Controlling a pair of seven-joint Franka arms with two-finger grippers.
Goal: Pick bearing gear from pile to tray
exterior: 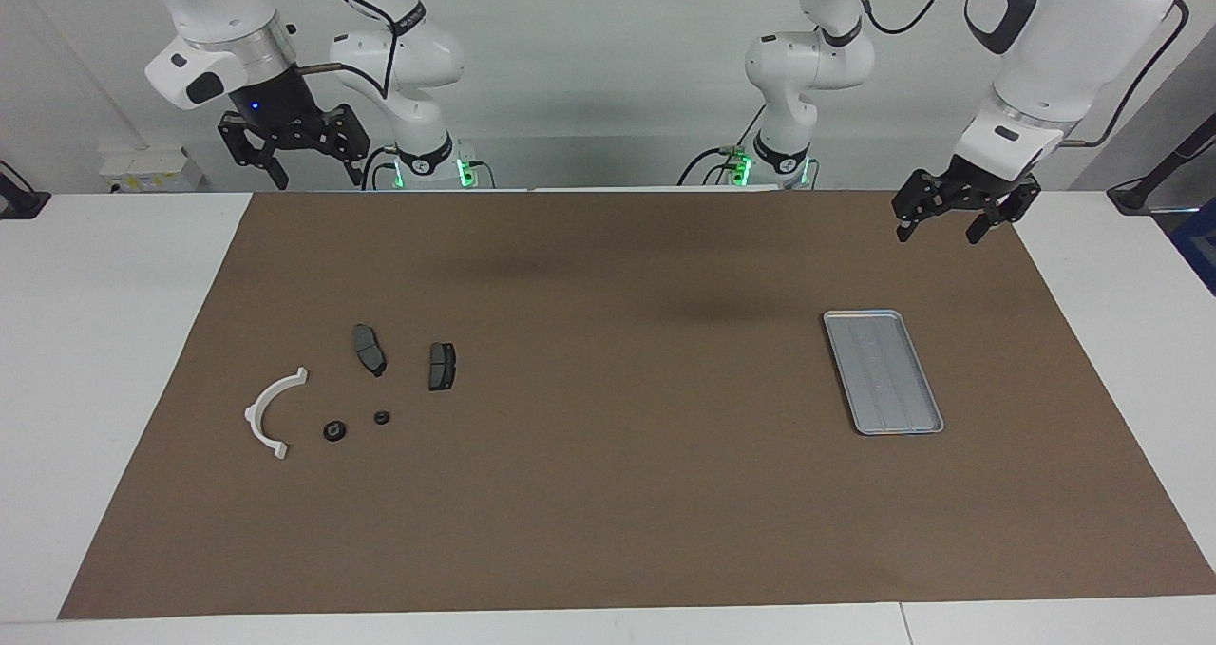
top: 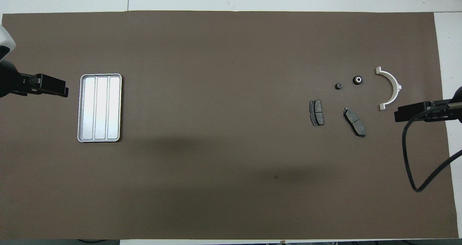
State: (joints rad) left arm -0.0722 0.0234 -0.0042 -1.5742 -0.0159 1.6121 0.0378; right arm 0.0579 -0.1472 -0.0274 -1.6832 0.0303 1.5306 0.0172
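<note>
- Right end effector (exterior: 294, 156): raised above the mat's side edge, at the right arm's end; fingers apart, holding nothing.
- Left end effector (exterior: 955, 218): hangs over the mat's edge at the left arm's end, fingers apart, empty; this arm waits.
- Tray (exterior: 883, 371): lies flat on the mat toward the left arm's end, nothing in it.
- Pile (exterior: 356, 393): loose parts toward the right arm's end, well apart from the tray. Two dark pads (exterior: 369, 349) lie nearest the robots; the white arc (exterior: 272, 410) and two small black round pieces (exterior: 334, 430) lie farther out.
- Step in hand, by judgement: approach not yet begun; no part lifted.
- Next move calls for the right arm to descend over one small round piece, a low, narrow target needing close centring.
- Surface: brown mat (top: 231, 173) over a white table (exterior: 114, 341), flat and unmarked.
- Room: plain pale wall at the robots' end.
</note>
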